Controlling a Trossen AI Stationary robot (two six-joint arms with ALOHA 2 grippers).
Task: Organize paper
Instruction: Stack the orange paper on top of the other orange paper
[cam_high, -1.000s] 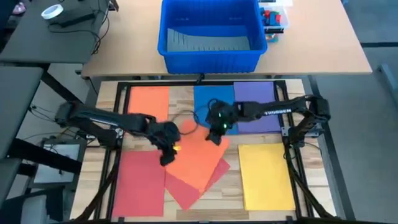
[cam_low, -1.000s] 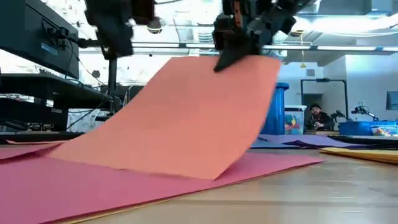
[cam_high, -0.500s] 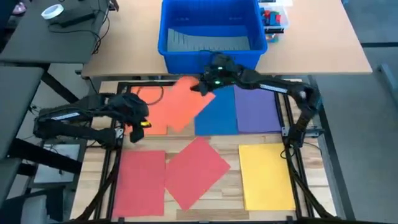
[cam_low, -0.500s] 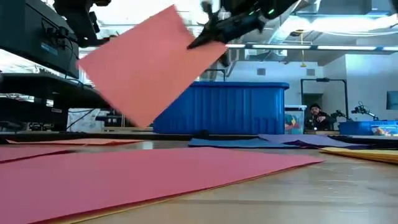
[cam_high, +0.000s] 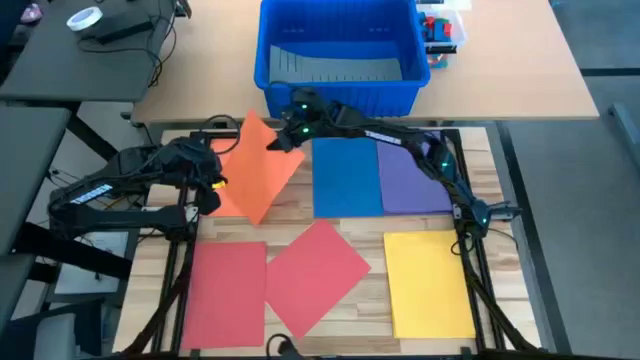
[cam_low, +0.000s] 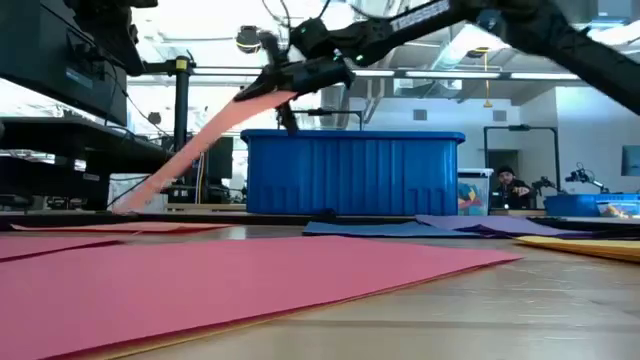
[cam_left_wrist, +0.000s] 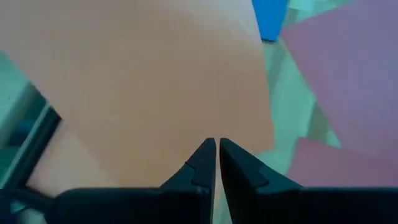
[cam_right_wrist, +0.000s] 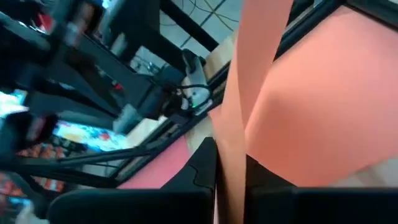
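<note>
An orange sheet (cam_high: 258, 165) hangs tilted, one corner lifted, over the table's far left. Blue sheet (cam_high: 345, 178) and purple sheet (cam_high: 410, 175) lie flat side by side; two red sheets (cam_high: 225, 295) (cam_high: 318, 275) and a yellow sheet (cam_high: 428, 282) lie nearer.

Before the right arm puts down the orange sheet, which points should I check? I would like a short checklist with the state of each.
1. Right gripper shut on the orange sheet: ok.
2. Sheet's far edge near the table: ok; touching, cannot tell.
3. Sheet square with the orange sheet underneath: not ok, it is turned.
4. Left gripper shut and free of paper: ok.
5. Sheet clear of the blue bin: ok.
6. Tilted red sheet aligned: not ok.
</note>
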